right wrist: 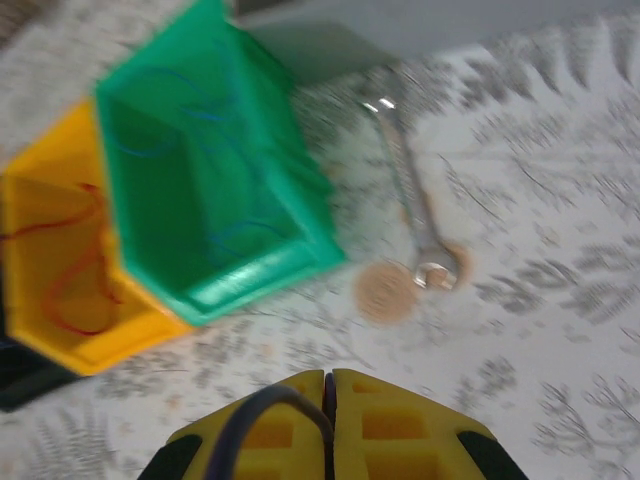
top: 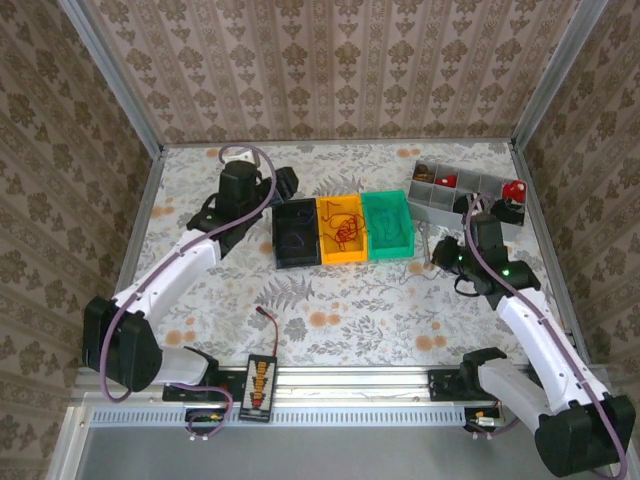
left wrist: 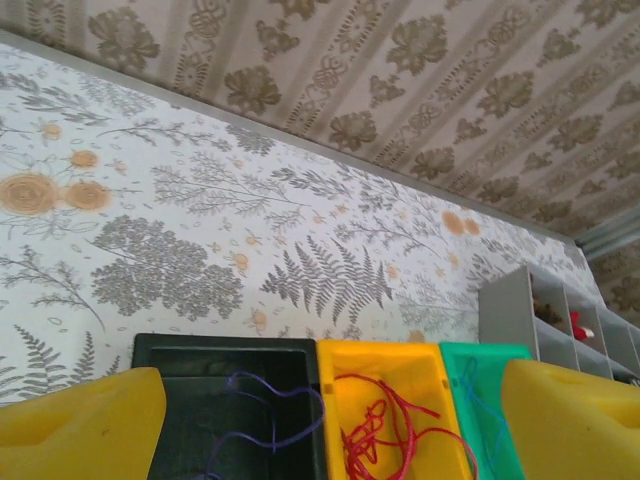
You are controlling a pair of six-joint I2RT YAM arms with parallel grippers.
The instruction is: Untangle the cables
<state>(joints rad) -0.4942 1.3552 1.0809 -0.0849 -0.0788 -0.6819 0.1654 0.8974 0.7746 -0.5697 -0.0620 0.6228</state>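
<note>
- Right gripper [right wrist: 327, 400]: its yellow pads [right wrist: 395, 425] are pressed together. A dark strand [right wrist: 262, 402] arches over one pad, and I cannot tell whether it is pinched.
- Left gripper [left wrist: 335, 425]: spread wide, holding nothing, hovering above the bins.
- The cables lie apart by colour: the purple cable [left wrist: 262, 398] in the black bin [left wrist: 225, 346], the red cable [left wrist: 385, 432] in the yellow bin [left wrist: 385, 352], and the blue cable [left wrist: 478, 398] in the green bin [left wrist: 487, 352].
- The sorting looks mostly done. The red cable looks looped on itself, so some loosening may remain.

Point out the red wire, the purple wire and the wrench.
red wire [left wrist: 368, 440]: left wrist view, middle of the tangle.
purple wire [left wrist: 288, 390]: left wrist view, top of its loop.
wrench [right wrist: 407, 192]: right wrist view, middle of the shaft.
</note>
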